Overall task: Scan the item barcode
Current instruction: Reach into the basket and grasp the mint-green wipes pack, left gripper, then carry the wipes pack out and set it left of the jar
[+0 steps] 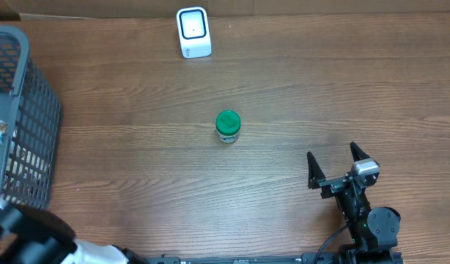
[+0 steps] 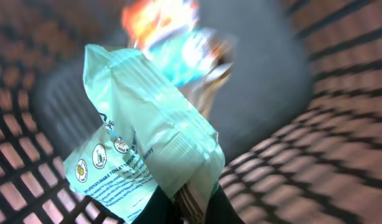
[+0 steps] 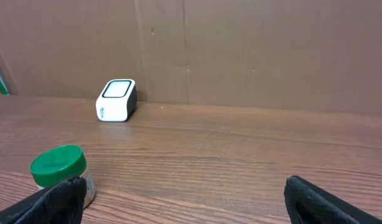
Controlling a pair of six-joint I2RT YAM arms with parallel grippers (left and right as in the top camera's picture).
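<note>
Mint-green packet (image 2: 147, 143) with small round logos and fine print fills the left wrist view, and it lies inside the basket (image 2: 340, 174), whose dark mesh blurs all around it. My left fingers (image 2: 191, 208) are pressed together on the packet's lower edge, pinching it. Behind it sit blurred orange and blue wrappers (image 2: 172, 37). I see no barcode on the side facing me.

Overhead view: the basket (image 1: 34, 110) stands at the left edge of the wooden desk (image 1: 320, 88). My left arm (image 1: 27, 235) shows only at the lower left corner beside it, and the packet cannot be made out from here. A white scanner (image 1: 193, 32) stands at the far edge, well apart from the basket. A green-lidded jar (image 1: 228, 126) stands mid-desk. My right fingers (image 1: 331, 152) are spread wide, holding nothing, near the lower right.

Right wrist view: my right fingers (image 3: 188, 205) frame the bottom corners, wide apart and empty. The jar (image 3: 59, 171) is near the left one, and the scanner (image 3: 116, 99) stands against the back wall.

I judge this to be the pick-up step. Next I need to lift the packet clear of the basket wall, carry it to the scanner and turn its barcode toward the window.
</note>
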